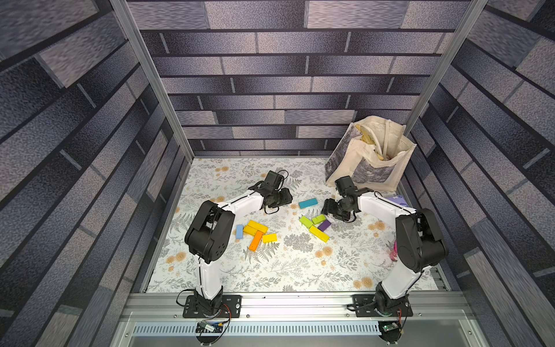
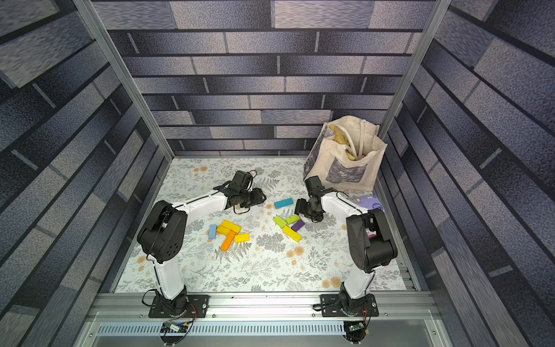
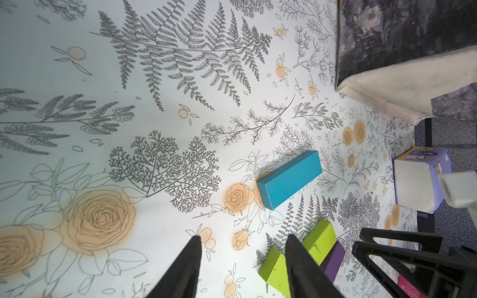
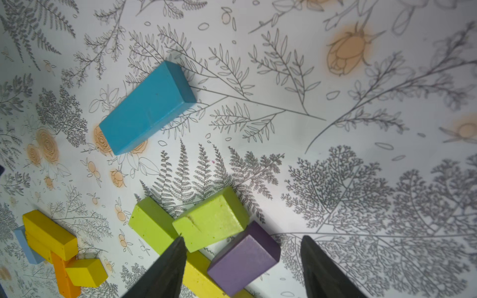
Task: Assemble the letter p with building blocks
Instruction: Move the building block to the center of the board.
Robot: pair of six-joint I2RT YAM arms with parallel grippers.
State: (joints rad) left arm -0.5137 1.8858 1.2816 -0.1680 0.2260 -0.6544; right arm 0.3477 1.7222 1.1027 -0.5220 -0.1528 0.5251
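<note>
Right pincer [image 4: 242,238] is standing wide and empty, hovering low over the purple block [image 4: 245,260], which is touching a lime green block [image 4: 210,219]. Left pincer [image 3: 244,236] is gaping too, holding nothing and facing the teal block [image 3: 289,180], which is lying alone between the arms. The other building blocks are sitting in two loose heaps on the counter [image 1: 300,270], the orange block [image 1: 256,240] among the yellows. No P is forming yet. Judging: straddle one block's narrow sides squarely, clearing its neighbours before closing.
</note>
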